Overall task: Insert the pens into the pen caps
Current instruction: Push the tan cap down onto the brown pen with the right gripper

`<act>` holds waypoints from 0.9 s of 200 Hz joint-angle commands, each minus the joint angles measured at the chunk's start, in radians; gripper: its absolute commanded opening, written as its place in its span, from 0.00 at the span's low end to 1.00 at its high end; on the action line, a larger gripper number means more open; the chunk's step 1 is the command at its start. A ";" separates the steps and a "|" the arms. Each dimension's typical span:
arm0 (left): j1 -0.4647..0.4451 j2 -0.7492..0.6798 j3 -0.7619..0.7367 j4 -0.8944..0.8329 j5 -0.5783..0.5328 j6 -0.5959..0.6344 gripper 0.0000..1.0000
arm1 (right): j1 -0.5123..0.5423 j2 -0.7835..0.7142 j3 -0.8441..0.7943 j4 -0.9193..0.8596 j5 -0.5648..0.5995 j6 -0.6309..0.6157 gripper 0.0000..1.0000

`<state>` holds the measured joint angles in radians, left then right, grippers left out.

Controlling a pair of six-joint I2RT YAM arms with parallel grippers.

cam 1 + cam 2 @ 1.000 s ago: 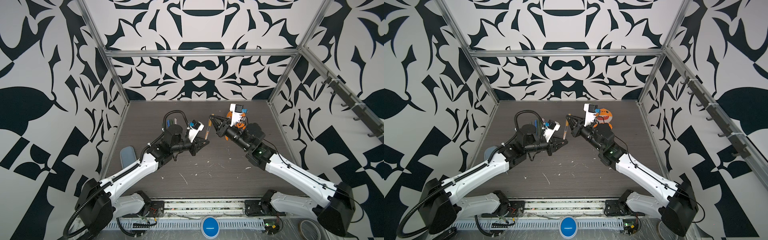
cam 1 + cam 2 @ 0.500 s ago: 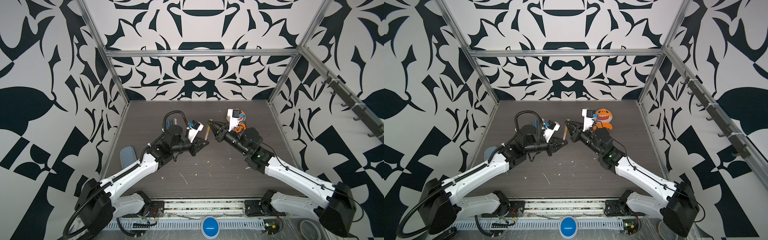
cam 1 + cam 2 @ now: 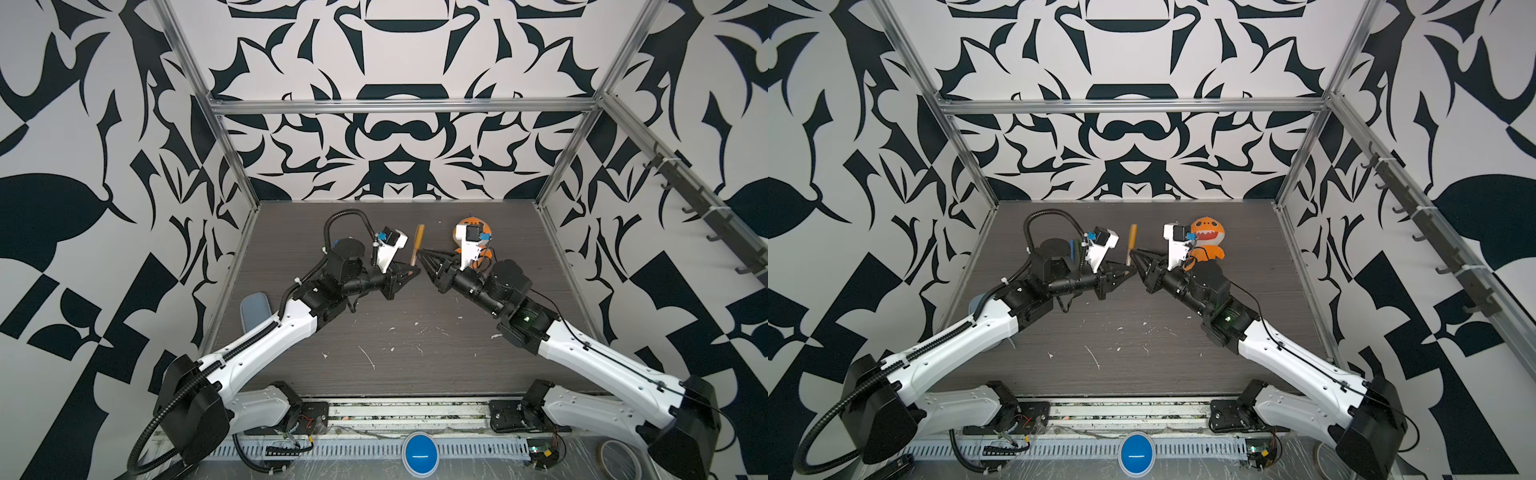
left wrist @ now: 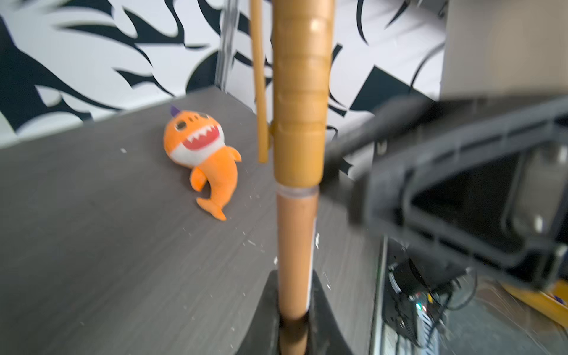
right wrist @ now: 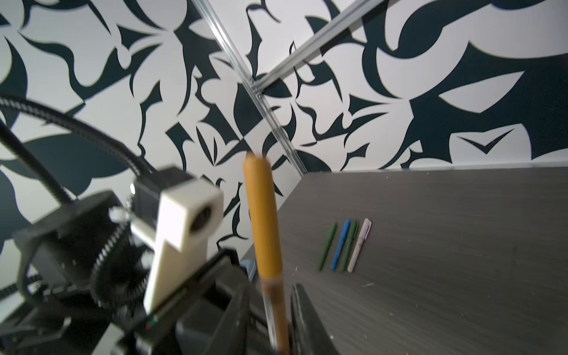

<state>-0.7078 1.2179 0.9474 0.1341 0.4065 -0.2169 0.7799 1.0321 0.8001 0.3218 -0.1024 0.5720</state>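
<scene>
Mustard-orange cap: long slender plastic tube [image 4: 298,107] sitting over the top end of the pen. A clear ring shows at the join, so it looks fully seated.
Orange-brown pen: thin plastic stick [image 4: 295,239] held upright above the table, long axis vertical, capped end up.
Left pincer [image 3: 410,272]: clamped on the pen's lower barrel, carrying its weight.
Right pincer [image 5: 272,304]: reaches in from the opposite side, with its fingers flanking the barrel just below the cap. The view is blurred, but they look slightly parted, with a sliver of gap on each side.
Other pens: four thin sticks, dark green, blue, green and pale pink [image 5: 340,246], lie flat side by side on the dark wood-grain table [image 3: 457,374], well apart from the held pen.
Key relation: the barrel stands between the right pincer's fingers, crosswise to them. That pincer should probably back straight out along its own reach. The left arm alone can then lay the pen down.
</scene>
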 commanded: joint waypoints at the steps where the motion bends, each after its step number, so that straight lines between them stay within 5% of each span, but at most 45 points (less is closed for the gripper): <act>1: 0.007 -0.016 -0.005 0.111 -0.033 0.044 0.04 | 0.010 -0.038 0.075 -0.135 -0.037 -0.039 0.36; 43: 0.008 -0.017 -0.023 0.073 -0.092 0.078 0.03 | 0.010 -0.080 0.124 -0.242 -0.002 -0.088 0.40; 86: 0.008 -0.025 -0.042 0.071 -0.158 0.100 0.03 | 0.009 -0.068 0.263 -0.450 0.132 -0.186 0.28; 125: 0.007 -0.002 -0.036 0.064 -0.141 0.102 0.03 | -0.068 0.065 0.449 -0.554 0.013 -0.227 0.17; 180: 0.007 -0.019 -0.032 0.054 -0.142 0.102 0.03 | -0.069 0.210 0.643 -0.564 -0.065 -0.239 0.36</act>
<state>-0.7002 1.2137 0.9176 0.1898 0.2657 -0.1291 0.7082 1.2259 1.3636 -0.2428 -0.1158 0.3504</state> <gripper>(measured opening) 0.141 0.358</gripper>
